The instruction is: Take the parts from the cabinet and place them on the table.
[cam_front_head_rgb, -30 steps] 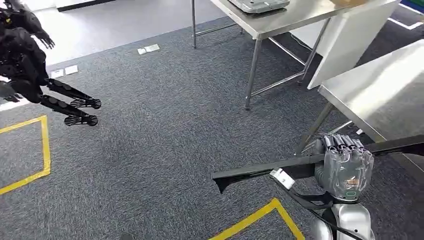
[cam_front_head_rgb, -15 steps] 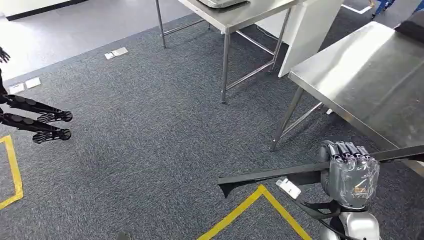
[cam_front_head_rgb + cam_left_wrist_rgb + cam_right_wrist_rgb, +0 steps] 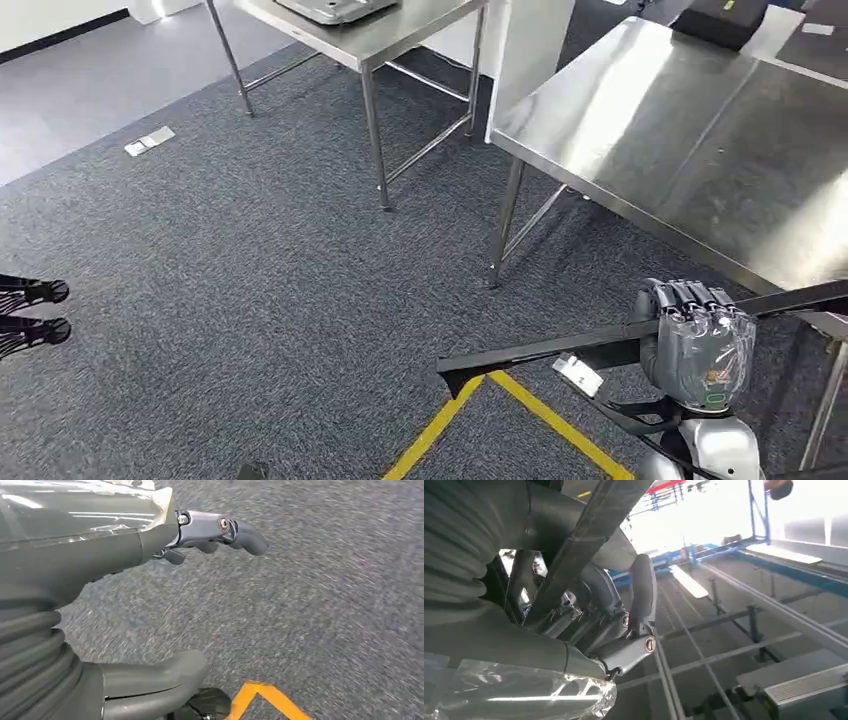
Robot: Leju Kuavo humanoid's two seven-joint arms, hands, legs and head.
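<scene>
My right hand [image 3: 697, 340] grips a long black strip-shaped part [image 3: 560, 350] near its middle, low at the right of the head view; the part lies level and carries a white label [image 3: 578, 376]. Seen from the right wrist, the fingers [image 3: 634, 630] wrap around the same black part [image 3: 584, 540]. The steel table [image 3: 700, 140] stands just ahead on the right, its edge close above the hand. The left wrist view shows my left hand [image 3: 150, 605] hanging over grey carpet, thumb [image 3: 150, 680] and fingers [image 3: 220, 530] apart with nothing between them.
A second steel table [image 3: 380, 30] with a grey tray [image 3: 335, 8] stands farther back. A dark box [image 3: 722, 18] lies at the near table's far end. Yellow floor tape [image 3: 500, 410] crosses the carpet below the part. Black robot feet [image 3: 30, 310] show at the left edge.
The camera has swung to the right: the tables have slid left and nearer, and the black robot at the left has nearly left the picture. My right hand keeps holding the part.
</scene>
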